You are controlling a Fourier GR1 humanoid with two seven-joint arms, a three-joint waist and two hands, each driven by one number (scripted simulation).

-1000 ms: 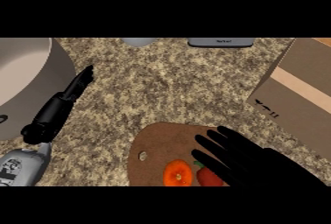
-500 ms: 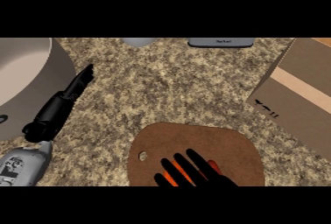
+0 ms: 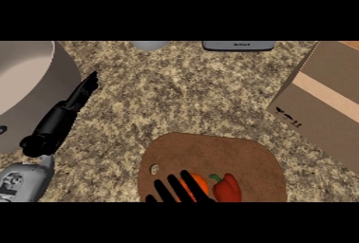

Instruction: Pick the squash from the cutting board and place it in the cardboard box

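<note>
The smooth orange squash lies on the rounded brown cutting board at lower centre, beside a glossy red pepper. The right robot hand spreads straight black fingers across it, open. The flat-sided cardboard box sits at right.

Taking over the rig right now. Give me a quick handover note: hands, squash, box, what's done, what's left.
Left hand: open, resting at the view's left, holding nothing.
Right hand: open, straight fingers spread over the board's near edge and part of the squash. Can't tell whether they touch it.
Squash: on the board, beside a red pepper.
Box: on the counter at the right, apart from the board.
Done: nothing, squash not grasped.
Left: grasp the squash, lift it, carry it right and place it in the box.
</note>
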